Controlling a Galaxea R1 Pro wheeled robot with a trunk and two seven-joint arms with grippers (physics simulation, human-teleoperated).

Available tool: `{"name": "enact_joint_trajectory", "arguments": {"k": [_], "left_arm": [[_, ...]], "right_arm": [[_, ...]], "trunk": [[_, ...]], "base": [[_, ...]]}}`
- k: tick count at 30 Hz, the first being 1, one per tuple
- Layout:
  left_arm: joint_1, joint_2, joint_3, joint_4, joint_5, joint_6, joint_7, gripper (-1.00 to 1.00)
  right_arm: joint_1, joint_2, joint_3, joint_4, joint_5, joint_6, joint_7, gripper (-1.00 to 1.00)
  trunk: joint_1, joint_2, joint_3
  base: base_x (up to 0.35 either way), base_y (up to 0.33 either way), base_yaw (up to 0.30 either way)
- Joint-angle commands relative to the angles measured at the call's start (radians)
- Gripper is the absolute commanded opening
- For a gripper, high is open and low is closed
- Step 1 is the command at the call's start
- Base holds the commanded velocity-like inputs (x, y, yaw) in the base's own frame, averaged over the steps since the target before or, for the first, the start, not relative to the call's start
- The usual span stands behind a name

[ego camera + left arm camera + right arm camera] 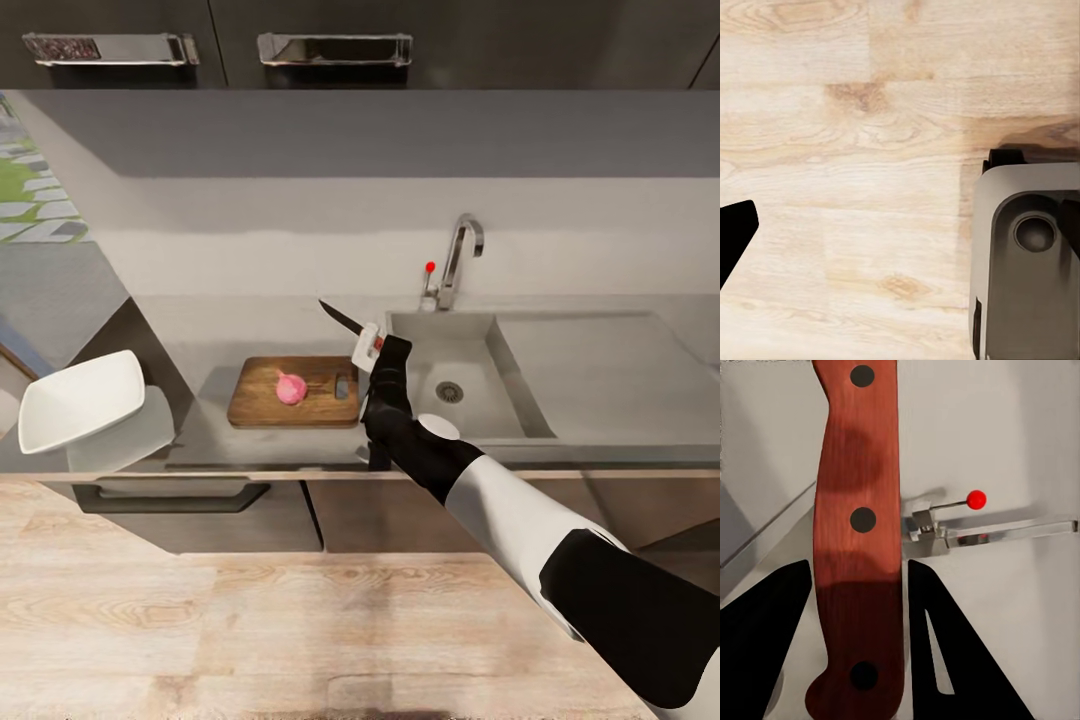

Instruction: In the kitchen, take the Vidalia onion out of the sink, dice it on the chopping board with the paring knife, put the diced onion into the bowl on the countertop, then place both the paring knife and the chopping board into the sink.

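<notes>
The Vidalia onion [290, 388], a small pink lump, lies in the middle of the chopping board [262, 400] on the countertop [200, 330]. My right gripper [369, 347] hovers over the board's right end, beside the sink [470, 350], shut on the paring knife [339, 318]. The dark blade points up and left, away from the onion. In the right wrist view the knife's red-brown riveted handle [859, 510] sits clamped between the black fingers [765, 637] of the right gripper [859, 607]. The white bowl [80, 400] stands at the counter's left corner. My left gripper [904, 240] hangs open above the wooden floor.
The chrome tap [458, 250] with its red knob [431, 267] rises behind the sink, and a drainboard [600, 370] lies to its right. Dark cabinets with a handle [170, 495] run below the counter. Part of the robot's grey base [1027, 262] is under the left gripper.
</notes>
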Motion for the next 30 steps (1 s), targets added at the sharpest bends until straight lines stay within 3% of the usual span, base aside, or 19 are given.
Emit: {"name": "enact_joint_trajectory", "arguments": {"k": [1,6,14,20,22,26,30], "left_arm": [[-0.002,0.0,-0.007,0.004,0.003,-0.007,0.003,1.0],[-0.002,0.0,-0.007,0.004,0.003,-0.007,0.003,1.0],[-0.002,-0.004,-0.008,0.004,0.003,-0.007,0.003,1.0],[-0.002,-0.007,-0.007,0.004,0.003,-0.007,0.003,1.0],[-0.002,-0.007,-0.007,0.004,0.003,-0.007,0.003,1.0],[-0.002,-0.007,-0.008,0.004,0.003,-0.007,0.003,1.0],[-0.002,-0.008,-0.007,0.004,0.003,-0.007,0.003,1.0]], "right_arm": [[-0.001,0.0,0.004,-0.001,0.001,0.007,-0.003,-1.0],[-0.001,0.0,0.008,-0.007,0.0,0.006,-0.002,-1.0],[-0.001,0.0,0.069,-0.008,-0.001,0.004,-0.001,-1.0],[0.008,0.0,0.088,-0.008,0.0,0.005,-0.002,-1.0],[0.009,0.0,0.105,-0.008,0.0,0.005,-0.002,-1.0],[0.01,0.0,0.177,-0.01,0.0,0.006,-0.012,-1.0],[0.011,0.0,0.214,-0.018,-0.001,0.008,-0.071,-1.0]], "trunk": [[0.0,-0.002,-0.003],[0.0,-0.002,-0.011],[0.0,-0.002,-0.014],[0.0,-0.002,-0.014],[0.0,-0.002,-0.014],[0.0,-0.002,-0.014],[0.0,-0.002,-0.014]], "base": [[0.0,0.0,0.0],[0.0,0.0,0.0],[0.0,0.0,0.0],[0.0,0.0,0.0],[0.0,0.0,0.0],[0.0,0.0,0.0],[0.0,0.0,0.0]]}}
